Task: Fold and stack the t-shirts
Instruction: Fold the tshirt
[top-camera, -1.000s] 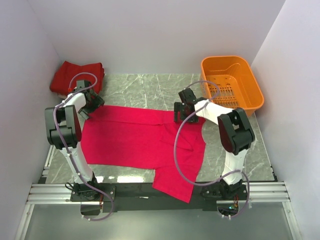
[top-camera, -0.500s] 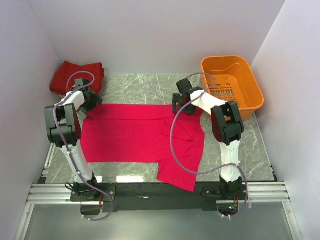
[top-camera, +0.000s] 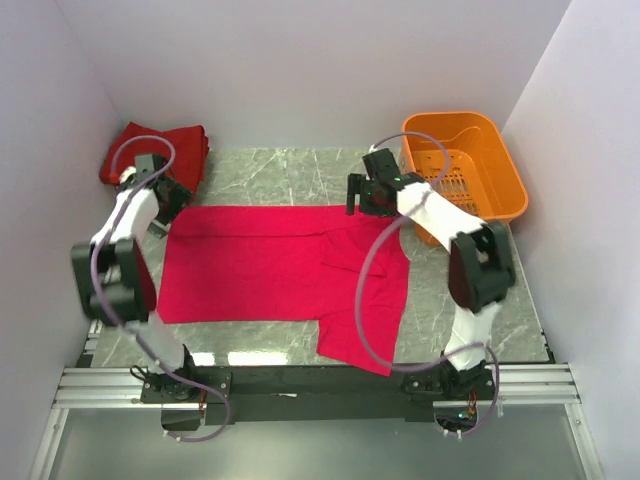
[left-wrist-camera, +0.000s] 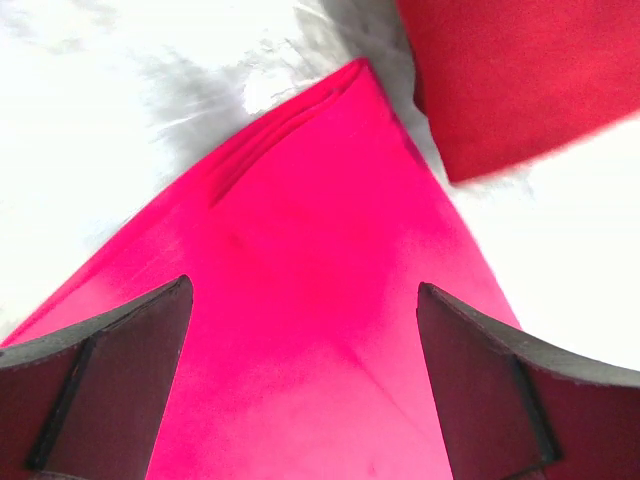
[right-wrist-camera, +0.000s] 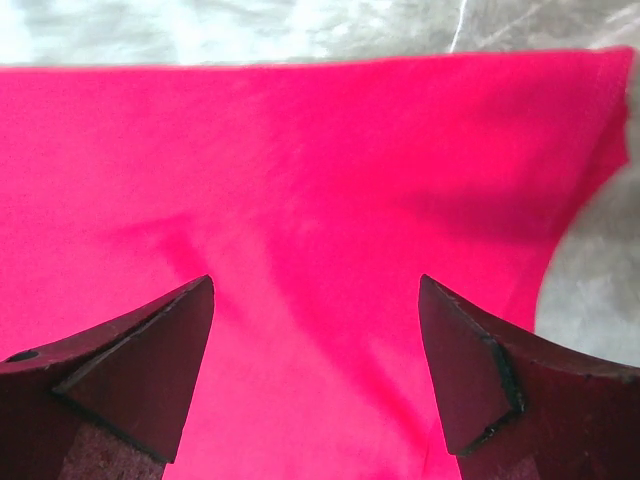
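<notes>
A crimson t-shirt (top-camera: 270, 265) lies spread flat across the middle of the table, one sleeve reaching the near edge. A pile of darker red t-shirts (top-camera: 155, 150) sits at the back left corner. My left gripper (top-camera: 168, 197) is open over the crimson shirt's back left corner. In the left wrist view (left-wrist-camera: 303, 290) its jaws stand wide apart above the crimson cloth (left-wrist-camera: 320, 260), with the darker red pile (left-wrist-camera: 520, 80) just beyond. My right gripper (top-camera: 362, 196) is open over the shirt's far edge. In the right wrist view (right-wrist-camera: 316, 280) it is empty above the cloth (right-wrist-camera: 320, 170).
An orange plastic basket (top-camera: 500, 165) stands at the back right, close to my right arm. White walls enclose the table on three sides. Marble tabletop (top-camera: 290, 175) shows behind the crimson shirt and to its right (top-camera: 470, 310).
Both arms have reached farther toward the back. The crimson shirt's far edge has shifted back with them and now lies straighter and flatter.
</notes>
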